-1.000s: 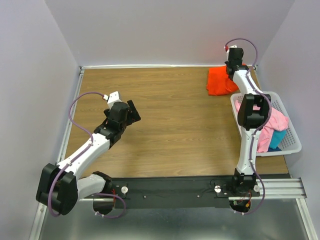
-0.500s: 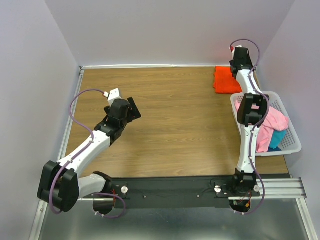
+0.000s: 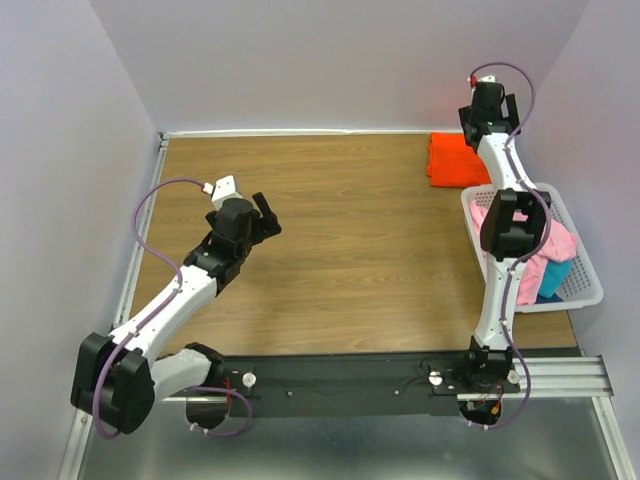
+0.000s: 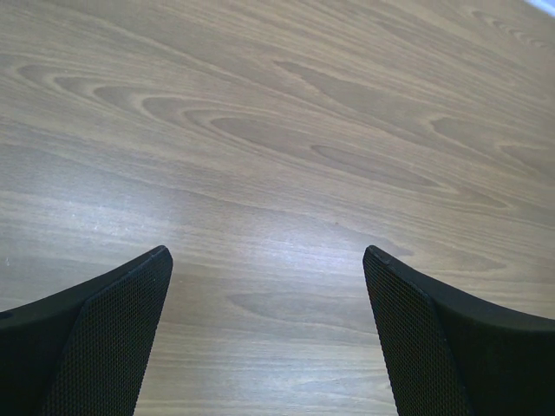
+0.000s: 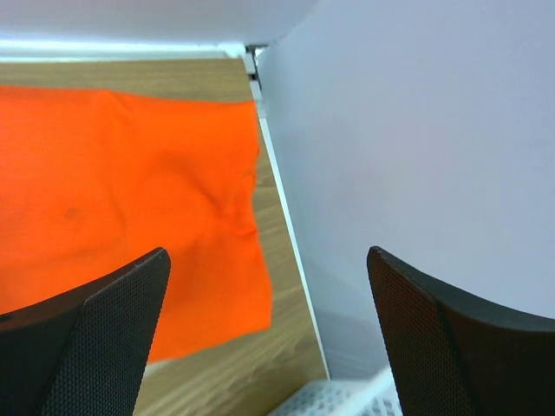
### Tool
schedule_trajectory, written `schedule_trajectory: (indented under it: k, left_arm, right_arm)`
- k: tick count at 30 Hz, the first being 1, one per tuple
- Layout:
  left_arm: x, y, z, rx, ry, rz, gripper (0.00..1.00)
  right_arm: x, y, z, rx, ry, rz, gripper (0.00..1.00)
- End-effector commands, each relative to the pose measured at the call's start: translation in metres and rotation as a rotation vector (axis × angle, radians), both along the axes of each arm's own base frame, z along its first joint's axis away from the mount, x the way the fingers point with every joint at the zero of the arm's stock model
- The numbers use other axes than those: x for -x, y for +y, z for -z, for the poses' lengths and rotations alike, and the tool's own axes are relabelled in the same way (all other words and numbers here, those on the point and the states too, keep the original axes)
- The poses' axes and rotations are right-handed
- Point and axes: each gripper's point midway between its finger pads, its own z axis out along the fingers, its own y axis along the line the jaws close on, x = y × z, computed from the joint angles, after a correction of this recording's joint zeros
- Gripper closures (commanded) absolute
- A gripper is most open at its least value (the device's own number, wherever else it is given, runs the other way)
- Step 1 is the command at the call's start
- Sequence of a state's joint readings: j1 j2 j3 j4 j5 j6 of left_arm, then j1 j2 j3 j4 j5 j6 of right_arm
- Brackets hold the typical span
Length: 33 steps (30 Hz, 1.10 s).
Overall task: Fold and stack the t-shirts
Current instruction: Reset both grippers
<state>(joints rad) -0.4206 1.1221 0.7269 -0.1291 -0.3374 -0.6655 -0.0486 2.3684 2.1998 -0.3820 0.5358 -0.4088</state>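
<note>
1. While the right arm stretches out to the far right corner of the table (image 3: 350,250), the right gripper (image 5: 269,257) hangs over that corner. Its claw fingers are spread wide with nothing between them.
2. Orange-red t-shirt (image 3: 455,160): lies flat on the wood as a compact rectangle in the far right corner. Its right edge runs close along the rail at the table's right edge. In the right wrist view it fills the area under and beyond the left finger. The right finger sits in front of the lavender wall (image 5: 416,130). Neither finger touches the fabric.
3. White lattice basket (image 3: 590,295): sits at the right edge of the table, and its far rim is just beside the orange-red shirt's near edge.
4. Pink t-shirt (image 3: 555,243): bunched in a heap inside the basket, unfolded. The right arm's forearm crosses in front of part of it in the top view.
5. Teal-blue t-shirt (image 3: 556,280): also inside the basket, toward its near end. It is mostly covered by the pink one, and only a small patch shows.
6. Left gripper (image 4: 267,256): held over the left half of the table with its claw fingers apart and empty. Only bare wood grain shows between them, and it is well apart from all three shirts.
</note>
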Motion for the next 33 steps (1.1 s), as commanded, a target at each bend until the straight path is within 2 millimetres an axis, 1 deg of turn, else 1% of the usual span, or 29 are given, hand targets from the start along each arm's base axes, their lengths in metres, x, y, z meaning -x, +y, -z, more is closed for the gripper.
schedule_trajectory:
  k: [1,2,4,5,6,7,8,9,10,11,12,13,14,15,16,17,18,19,20,21,22,23,24,25,26,29,30,32,33]
  left_arm:
    - [0.005,-0.001,-0.014,0.053,-0.049,0.008,0.02]
    - [0.007,-0.001,-0.015,0.057,-0.054,0.008,0.02]
    - [0.010,-0.002,-0.019,0.077,-0.073,0.013,0.02]
    - [0.010,-0.002,-0.020,0.082,-0.077,0.019,0.02]
    - [0.012,-0.003,-0.024,0.092,-0.088,0.025,0.02]
    - [0.012,-0.004,-0.026,0.097,-0.093,0.026,0.02]
    - [0.012,-0.004,-0.029,0.099,-0.100,0.029,0.02]
    - [0.013,-0.004,-0.033,0.105,-0.111,0.032,0.02]
    - [0.014,-0.003,-0.035,0.105,-0.115,0.032,0.02]
    - [0.015,-0.003,-0.037,0.105,-0.121,0.037,0.02]
    - [0.016,-0.002,-0.040,0.108,-0.134,0.035,0.02]
    - [0.017,-0.001,-0.041,0.108,-0.138,0.033,0.02]
    - [0.017,0.000,-0.041,0.108,-0.143,0.029,0.02]
    - [0.018,0.002,-0.039,0.112,-0.144,0.015,0.02]
    - [0.019,0.002,-0.037,0.114,-0.140,0.013,0.02]
    - [0.019,0.001,-0.035,0.115,-0.138,0.016,0.02]
    - [0.020,0.002,-0.032,0.110,-0.132,0.018,0.02]
    - [0.020,0.003,-0.030,0.104,-0.126,0.015,0.02]
    - [0.021,0.004,-0.029,0.102,-0.124,0.009,0.02]
    - [0.022,0.008,-0.027,0.093,-0.121,-0.011,0.02]
    - [0.023,0.010,-0.027,0.097,-0.121,-0.021,0.02]
    - [0.023,0.011,-0.027,0.098,-0.123,-0.029,0.02]
    - [0.026,0.013,-0.021,0.095,-0.118,-0.032,0.02]
    - [0.025,0.013,-0.027,0.109,-0.153,-0.034,0.02]
    - [0.025,0.013,-0.028,0.116,-0.165,-0.035,0.02]
    - [0.025,0.015,-0.033,0.123,-0.196,-0.043,0.02]
    - [0.026,0.017,-0.036,0.112,-0.203,-0.044,0.02]
    - [0.027,0.022,-0.037,0.096,-0.200,-0.060,0.02]
    - [0.028,0.026,-0.037,0.085,-0.193,-0.080,0.02]
  right_arm:
    - [0.009,0.045,-0.053,-0.031,-0.123,-0.007,0.00]
    - [0.013,0.054,-0.065,-0.027,-0.145,0.001,0.00]
    - [0.020,0.080,-0.062,-0.041,-0.149,-0.002,0.00]
    - [0.025,0.091,-0.075,-0.091,-0.197,-0.002,0.00]
    - [0.028,0.112,-0.062,-0.142,-0.176,-0.054,0.00]
    - [0.030,0.124,-0.078,-0.194,-0.223,-0.073,0.00]
    - [0.039,0.134,-0.060,-0.241,-0.192,-0.084,0.00]
    - [0.054,0.155,-0.056,-0.351,-0.197,-0.113,0.00]
    - [0.057,0.167,-0.074,-0.417,-0.245,-0.134,0.00]
    - [0.072,0.177,-0.050,-0.491,-0.214,-0.112,0.00]
    - [0.086,0.184,-0.067,-0.540,-0.254,-0.123,0.00]
    - [0.097,0.194,-0.063,-0.571,-0.257,-0.115,0.00]
    - [0.121,0.197,-0.029,-0.599,-0.202,-0.074,0.00]
    - [0.134,0.209,-0.048,-0.626,-0.265,-0.109,0.00]
    - [0.148,0.214,-0.048,-0.639,-0.280,-0.115,0.00]
    - [0.174,0.213,-0.010,-0.647,-0.218,-0.088,0.00]
    - [0.186,0.217,-0.007,-0.662,-0.226,-0.098,0.00]
    - [0.203,0.221,-0.027,-0.702,-0.286,-0.127,0.00]
    - [0.216,0.218,-0.024,-0.724,-0.297,-0.111,0.00]
    - [0.237,0.215,0.002,-0.762,-0.278,-0.075,0.00]
    - [0.248,0.214,0.006,-0.784,-0.287,-0.079,0.00]
    - [0.260,0.211,-0.010,-0.817,-0.344,-0.095,0.00]
    - [0.270,0.210,-0.001,-0.833,-0.337,-0.094,0.00]
    - [0.284,0.209,0.018,-0.833,-0.298,-0.094,0.00]
    - [0.293,0.207,0.011,-0.864,-0.333,-0.102,0.00]
    - [0.309,0.214,0.018,-0.935,-0.326,-0.131,0.00]
    - [0.313,0.217,0.006,-0.977,-0.359,-0.148,0.00]
    - [0.318,0.216,0.004,-1.006,-0.384,-0.139,0.00]
    - [0.321,0.214,-0.005,-1.018,-0.420,-0.146,0.00]
